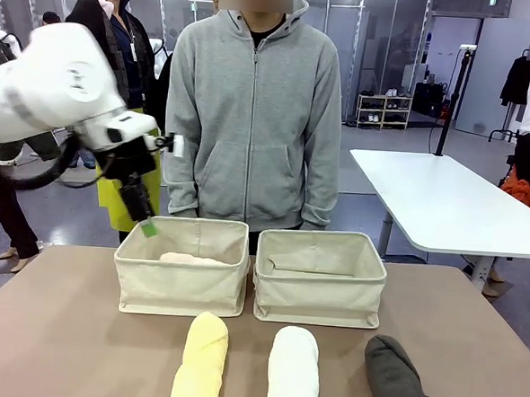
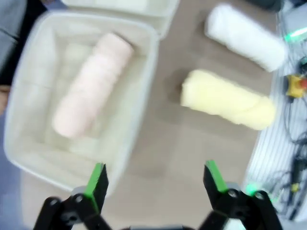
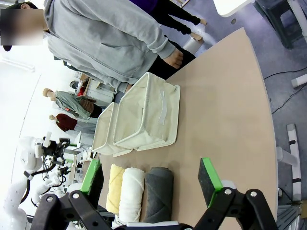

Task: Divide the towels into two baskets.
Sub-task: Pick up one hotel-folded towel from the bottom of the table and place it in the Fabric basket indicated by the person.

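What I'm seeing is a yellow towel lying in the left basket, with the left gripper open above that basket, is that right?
Not quite. The towel in the left basket is the pink towel, as the left wrist view shows; the yellow towel lies on the table outside it. The left gripper is indeed open above that basket.

1. You have 2 beige canvas bins, upright, just beside each other: left basket, right basket.
2. Find the pink towel rolled, lying flat inside the left basket.
3. On the table, robot side of the baskets, L to R, check the yellow towel, white towel and dark grey towel: all rolled, lying apart, roughly parallel.
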`<act>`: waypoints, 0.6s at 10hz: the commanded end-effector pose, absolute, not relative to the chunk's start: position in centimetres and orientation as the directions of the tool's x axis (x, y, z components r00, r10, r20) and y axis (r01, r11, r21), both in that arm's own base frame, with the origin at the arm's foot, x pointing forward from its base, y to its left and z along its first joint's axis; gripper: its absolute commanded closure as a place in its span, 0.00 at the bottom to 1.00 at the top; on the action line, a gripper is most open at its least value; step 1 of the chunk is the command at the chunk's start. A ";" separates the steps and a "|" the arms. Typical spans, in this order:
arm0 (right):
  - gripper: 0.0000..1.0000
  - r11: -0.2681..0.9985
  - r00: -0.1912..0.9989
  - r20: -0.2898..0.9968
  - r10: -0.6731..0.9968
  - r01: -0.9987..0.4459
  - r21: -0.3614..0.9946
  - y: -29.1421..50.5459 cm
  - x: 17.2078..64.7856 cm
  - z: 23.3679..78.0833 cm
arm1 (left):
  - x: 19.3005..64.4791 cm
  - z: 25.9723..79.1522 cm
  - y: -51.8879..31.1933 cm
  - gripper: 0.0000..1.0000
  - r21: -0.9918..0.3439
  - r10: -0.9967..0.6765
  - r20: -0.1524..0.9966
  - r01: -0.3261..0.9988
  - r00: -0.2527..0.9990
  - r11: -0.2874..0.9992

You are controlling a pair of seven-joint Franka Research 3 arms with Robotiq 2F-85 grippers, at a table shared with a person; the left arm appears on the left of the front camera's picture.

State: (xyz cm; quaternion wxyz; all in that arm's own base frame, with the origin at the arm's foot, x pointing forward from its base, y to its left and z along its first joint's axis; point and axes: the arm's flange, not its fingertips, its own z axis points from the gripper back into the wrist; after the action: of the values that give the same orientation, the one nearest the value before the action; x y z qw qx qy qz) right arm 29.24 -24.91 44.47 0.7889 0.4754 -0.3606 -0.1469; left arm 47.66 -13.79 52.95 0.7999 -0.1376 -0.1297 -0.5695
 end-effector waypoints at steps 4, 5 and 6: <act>0.00 0.501 0.692 0.435 -0.577 -0.121 0.857 -24.9 29.2 44.7 | 39.5 48.0 -2.8 0.00 -0.565 -0.436 0.595 0.738 0.675 0.370; 0.00 0.501 0.692 0.435 -0.577 -0.121 0.857 -24.9 29.2 44.7 | 37.9 46.4 1.9 0.00 -0.633 -0.280 0.601 0.660 0.748 0.405; 0.00 0.501 0.692 0.435 -0.577 -0.121 0.857 -24.9 29.2 44.7 | 36.1 44.6 5.6 0.00 -0.690 -0.198 0.583 0.609 0.788 0.392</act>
State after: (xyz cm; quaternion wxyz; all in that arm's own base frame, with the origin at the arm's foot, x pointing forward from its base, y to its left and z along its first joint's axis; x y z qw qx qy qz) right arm 29.25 -24.93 44.49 0.7889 0.4752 -0.3608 -0.1468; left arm 37.65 2.57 45.42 0.8155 -0.4629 -0.1792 -0.2976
